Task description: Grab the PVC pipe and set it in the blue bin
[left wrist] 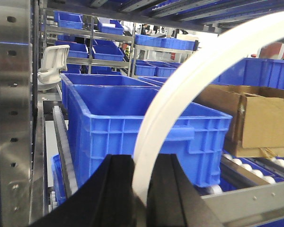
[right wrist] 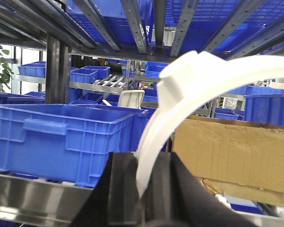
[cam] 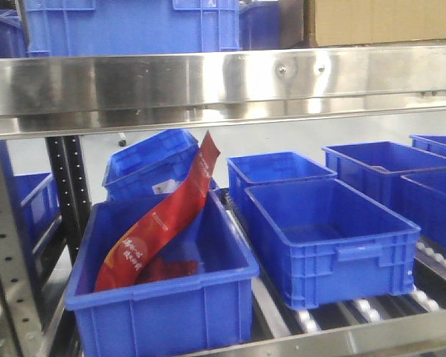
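left claw (left wrist: 140,189) empty, right claw (right wrist: 142,189) empty; red pouch (cam: 163,219) front-view only

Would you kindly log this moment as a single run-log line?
left gripper: empty | right gripper: empty | blue bin: ahead | pipe not yet placed

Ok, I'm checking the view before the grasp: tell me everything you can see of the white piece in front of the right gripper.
The white piece is a smooth, matte plastic zip tie on the robot, not the PVC pipe. It arcs up and then right, out of frame, with a squarish block at the top of the bend. Its lower end passes in front of the black right gripper, close to the lens.
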### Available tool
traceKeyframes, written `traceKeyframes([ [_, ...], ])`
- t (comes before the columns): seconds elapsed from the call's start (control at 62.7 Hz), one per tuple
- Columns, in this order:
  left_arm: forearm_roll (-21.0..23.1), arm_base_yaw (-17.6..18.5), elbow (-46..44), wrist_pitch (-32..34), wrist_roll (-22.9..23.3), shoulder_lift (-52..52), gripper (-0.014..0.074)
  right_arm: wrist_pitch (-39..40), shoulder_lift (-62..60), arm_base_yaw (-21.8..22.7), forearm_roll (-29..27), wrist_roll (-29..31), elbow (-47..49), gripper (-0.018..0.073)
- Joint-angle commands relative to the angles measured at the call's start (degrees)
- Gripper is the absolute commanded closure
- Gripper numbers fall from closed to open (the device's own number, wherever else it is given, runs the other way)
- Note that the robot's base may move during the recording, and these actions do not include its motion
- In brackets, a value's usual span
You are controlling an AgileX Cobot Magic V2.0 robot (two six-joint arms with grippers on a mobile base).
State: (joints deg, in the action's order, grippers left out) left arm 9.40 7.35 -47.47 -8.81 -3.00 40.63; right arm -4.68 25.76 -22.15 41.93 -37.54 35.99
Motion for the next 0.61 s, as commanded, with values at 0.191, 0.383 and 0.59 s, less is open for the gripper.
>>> traceKeyframes([
  [0.191, 0.39, -0.27, 0.02, 1.21, 0.16, -0.28, 0.0707, 3.1, -0.26, -0.14, 0.37, 0.2, -0.16, 0.0724],
  [0.383, 0.39, -0.27, 0.02, 1.21, 0.16, -0.28, 0.0707, 3.94, -0.26, -0.14, 0.37, 0.2, -0.16, 0.0724],
  [0.59, 0.39, -0.27, 0.02, 1.21, 0.16, -0.28, 0.0707, 3.94, -0.26, -0.14, 0.37, 0.2, -0.16, 0.0724],
])
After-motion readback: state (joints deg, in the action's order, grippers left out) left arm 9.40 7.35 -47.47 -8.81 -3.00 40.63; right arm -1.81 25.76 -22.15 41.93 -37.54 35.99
